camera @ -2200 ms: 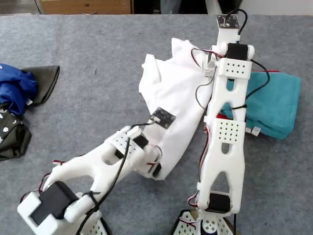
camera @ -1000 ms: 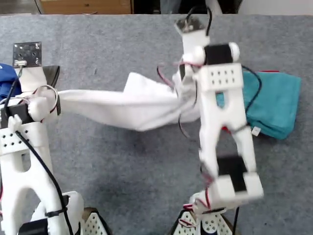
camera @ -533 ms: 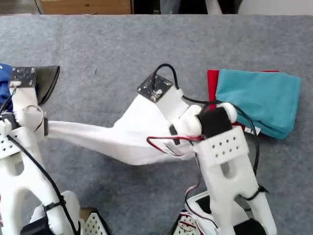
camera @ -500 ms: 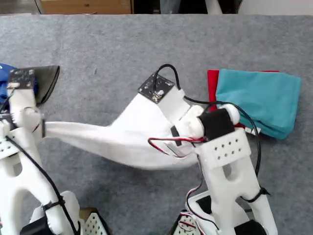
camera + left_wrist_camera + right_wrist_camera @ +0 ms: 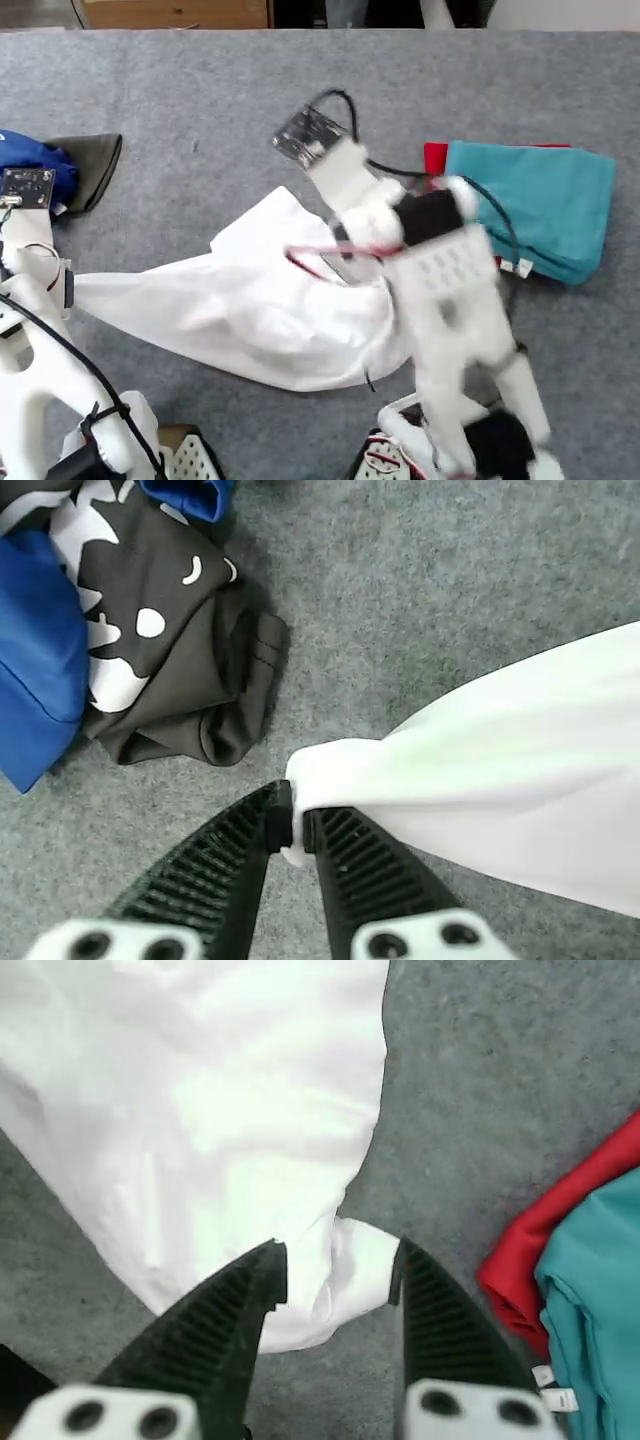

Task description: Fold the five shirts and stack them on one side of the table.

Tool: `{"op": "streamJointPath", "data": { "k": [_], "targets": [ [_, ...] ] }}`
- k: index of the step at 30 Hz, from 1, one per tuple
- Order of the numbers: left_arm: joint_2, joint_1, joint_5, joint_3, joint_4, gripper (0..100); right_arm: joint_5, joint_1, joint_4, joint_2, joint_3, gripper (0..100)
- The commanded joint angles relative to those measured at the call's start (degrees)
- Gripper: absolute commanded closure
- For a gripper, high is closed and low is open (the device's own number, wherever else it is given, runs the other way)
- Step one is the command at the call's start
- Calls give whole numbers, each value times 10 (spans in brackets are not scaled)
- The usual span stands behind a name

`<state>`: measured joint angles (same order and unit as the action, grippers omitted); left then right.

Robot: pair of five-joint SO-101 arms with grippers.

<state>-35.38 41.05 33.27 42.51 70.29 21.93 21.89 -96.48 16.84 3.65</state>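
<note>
while our left gripper [image 5: 295, 815] is pinching the left corner of the crumpled white fabric shirt [image 5: 250, 310] lying mid-table, our right gripper [image 5: 340, 1252] is hovering, jaws apart, over its right edge, beside the folded teal shirt [image 5: 540, 205]. we are risking bunching it, since one corner alone is being held.

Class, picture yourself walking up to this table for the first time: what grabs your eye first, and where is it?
A white shirt sprawls across the middle of the table, one bunched end clamped in the left jaws, the right jaws open over its other end. At the high view's right a folded teal shirt lies on a red one; at its left edge sit a crumpled blue shirt and a black shirt.
</note>
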Motion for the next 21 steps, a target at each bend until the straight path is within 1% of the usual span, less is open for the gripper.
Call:
{"op": "streamJointPath", "data": {
  "k": [1, 6, 12, 14, 21],
  "targets": [
    [-15, 5, 4, -1, 3, 973, -44, 8, 55, -140, -73, 825],
    [-15, 5, 4, 26, 2, 973, -55, 15, 88, -310, -206, 766],
    [-16, 5, 3, 69, -1, 973, -51, 18, 75, -528, -412, 762],
    [-16, 5, 3, 73, -1, 973, -29, 18, 77, -601, -497, 761],
    [-16, 4, 3, 76, -2, 973, -39, 47, -13, -797, -814, 759]
  ]
}}
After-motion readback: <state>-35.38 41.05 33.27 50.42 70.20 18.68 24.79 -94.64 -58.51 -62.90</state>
